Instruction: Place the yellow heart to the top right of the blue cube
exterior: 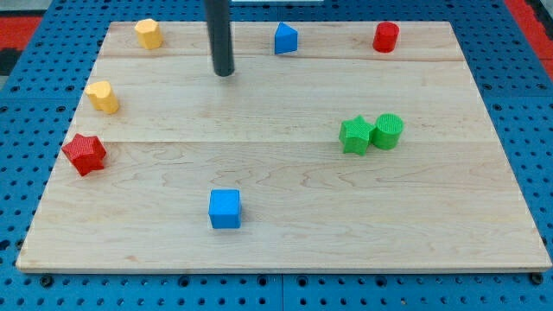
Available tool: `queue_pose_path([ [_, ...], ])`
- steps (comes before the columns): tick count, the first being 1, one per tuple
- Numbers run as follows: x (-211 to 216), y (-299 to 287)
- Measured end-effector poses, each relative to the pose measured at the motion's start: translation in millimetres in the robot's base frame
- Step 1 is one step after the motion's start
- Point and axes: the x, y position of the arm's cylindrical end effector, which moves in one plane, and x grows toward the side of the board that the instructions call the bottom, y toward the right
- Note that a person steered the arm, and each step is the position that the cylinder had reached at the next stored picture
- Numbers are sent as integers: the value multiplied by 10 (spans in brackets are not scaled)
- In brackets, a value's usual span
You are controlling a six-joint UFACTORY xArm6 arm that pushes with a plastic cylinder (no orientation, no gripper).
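Note:
The yellow heart (pixel 103 97) lies near the board's left edge, in the upper half. The blue cube (pixel 225 208) sits low on the board, left of centre, well below and to the right of the heart. My tip (pixel 225 73) rests on the board near the top, left of centre. It is to the right of and a little above the heart, about a quarter of the board's width from it, touching no block. It stands straight above the blue cube in the view, far from it.
A second yellow block (pixel 149 33) sits at the top left. A blue pointed block (pixel 286 38) and a red cylinder (pixel 385 37) lie along the top. A red star (pixel 84 154) is at the left edge. A green star (pixel 355 135) touches a green cylinder (pixel 389 130) at the right.

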Motion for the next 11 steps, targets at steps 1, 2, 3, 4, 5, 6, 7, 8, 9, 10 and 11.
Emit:
queue_pose_path([
  [1,-162,-802],
  [2,-53,-1628],
  [3,290,-1894],
  [4,504,-1428],
  [5,764,-916],
  [6,774,-1454],
  [7,1090,-1338],
  [8,1209,-580],
  [9,1217,-67],
  [10,1459,341],
  [11,1820,511],
])
